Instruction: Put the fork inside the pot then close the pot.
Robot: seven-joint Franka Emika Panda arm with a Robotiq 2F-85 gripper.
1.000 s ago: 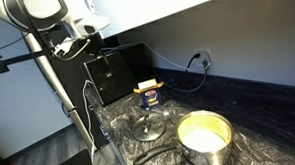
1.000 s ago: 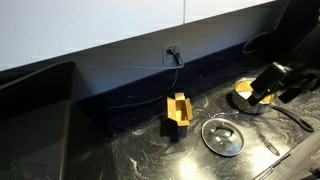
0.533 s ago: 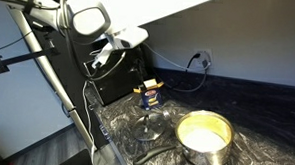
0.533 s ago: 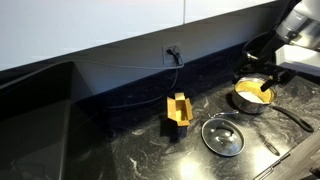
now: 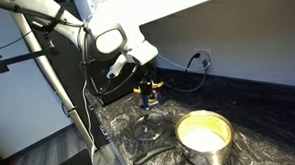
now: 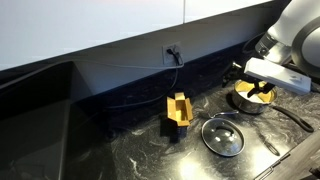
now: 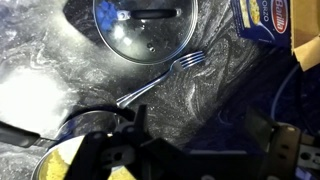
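Wrist view: thin silver metal fork (image 7: 160, 80) lying on the tabletop (image 7: 235, 100), round glass lid (image 7: 145, 25) off the shiny steel pot (image 7: 58, 163), my tool (image 7: 190, 150) released. Nothing's done yet.

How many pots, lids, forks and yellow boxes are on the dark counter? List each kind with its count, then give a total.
pot: 1
lid: 1
fork: 1
yellow box: 1
Total: 4
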